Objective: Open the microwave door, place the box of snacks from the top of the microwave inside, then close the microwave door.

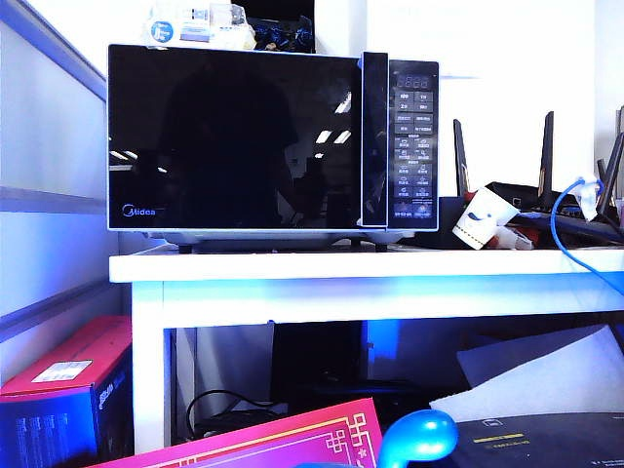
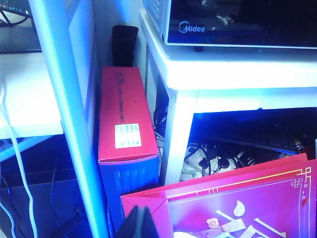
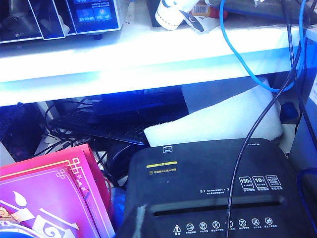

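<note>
Exterior view: the microwave (image 1: 273,141) stands on the white table (image 1: 370,265), the microwave door (image 1: 234,141) closed; the box of snacks (image 1: 195,27) lies on top, far left.

Left wrist view: the left gripper (image 2: 138,225), pressed together, hangs low near a red box (image 2: 126,119).

Right wrist view: the right gripper (image 3: 134,223), jaws together, hangs over a black shredder (image 3: 208,188).

Box of snacks (image 1: 200,27) on microwave (image 1: 273,136) — microwave on table (image 1: 370,265); router (image 1: 546,200) right.
</note>
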Motion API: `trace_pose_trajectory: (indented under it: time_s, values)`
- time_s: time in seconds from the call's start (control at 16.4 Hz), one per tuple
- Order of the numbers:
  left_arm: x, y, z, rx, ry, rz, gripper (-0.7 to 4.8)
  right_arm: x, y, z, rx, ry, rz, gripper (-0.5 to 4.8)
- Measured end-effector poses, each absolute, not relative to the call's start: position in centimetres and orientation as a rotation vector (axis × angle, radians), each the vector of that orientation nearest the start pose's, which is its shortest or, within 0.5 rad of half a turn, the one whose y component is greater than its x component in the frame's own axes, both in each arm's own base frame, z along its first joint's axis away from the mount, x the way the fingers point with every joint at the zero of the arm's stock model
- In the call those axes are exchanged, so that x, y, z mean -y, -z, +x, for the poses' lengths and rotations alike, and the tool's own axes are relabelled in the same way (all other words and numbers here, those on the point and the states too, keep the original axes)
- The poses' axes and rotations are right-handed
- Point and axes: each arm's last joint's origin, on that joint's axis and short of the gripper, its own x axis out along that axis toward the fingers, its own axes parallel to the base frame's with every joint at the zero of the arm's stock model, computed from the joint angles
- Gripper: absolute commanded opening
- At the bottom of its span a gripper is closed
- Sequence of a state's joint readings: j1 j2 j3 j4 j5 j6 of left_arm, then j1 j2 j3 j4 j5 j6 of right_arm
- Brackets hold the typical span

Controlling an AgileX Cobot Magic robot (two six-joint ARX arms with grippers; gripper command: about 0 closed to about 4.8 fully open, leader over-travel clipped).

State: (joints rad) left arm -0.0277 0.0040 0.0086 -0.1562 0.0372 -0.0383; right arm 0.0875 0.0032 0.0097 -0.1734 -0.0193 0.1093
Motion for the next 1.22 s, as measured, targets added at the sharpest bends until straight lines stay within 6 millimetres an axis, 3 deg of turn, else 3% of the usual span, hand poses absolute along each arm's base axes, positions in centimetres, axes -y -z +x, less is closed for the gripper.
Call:
trace_pose_trajectory:
  time_s: [0.37, 0.49, 0.55, 0.67, 0.85, 0.97, 1.1, 1.22]
  values:
    - [0.4, -15.1, 9.6, -0.150, 0.061, -0.047, -0.06, -0.9, -15.0, 9.6, -0.167, -0.099, 0.104, -0.05]
    - [0.4, -16.2, 9.5, -0.115, 0.056, -0.173, -0.06, -0.9, -16.3, 9.5, -0.090, -0.105, 0.178, -0.05]
    - [0.4, -18.6, 9.1, -0.027, 0.063, -0.225, -0.06, -0.9, -18.5, 9.1, -0.033, -0.121, 0.221, -0.05]
    - [0.1, -24.5, 7.3, 0.190, 0.030, -0.253, -0.06, -0.7, -25.0, 6.9, 0.190, -0.156, 0.241, -0.05]
    - [-0.3, -33.4, 6.0, 0.336, -0.093, -0.260, -0.06, -0.6, -33.3, 5.6, 0.288, -0.145, 0.243, -0.05]
    - [-0.2, -39.5, 7.8, 0.347, -0.091, -0.168, -0.06, -0.7, -38.8, 6.6, 0.323, -0.182, 0.237, -0.05]
    - [0.0, -44.8, 10.2, 0.351, -0.058, -0.084, -0.06, -1.3, -43.4, 9.1, 0.298, -0.289, 0.214, -0.05]
    - [0.2, -49.2, 13.1, 0.336, -0.014, -0.050, -0.06, -1.8, -46.1, 11.6, 0.269, -0.384, 0.177, -0.05]
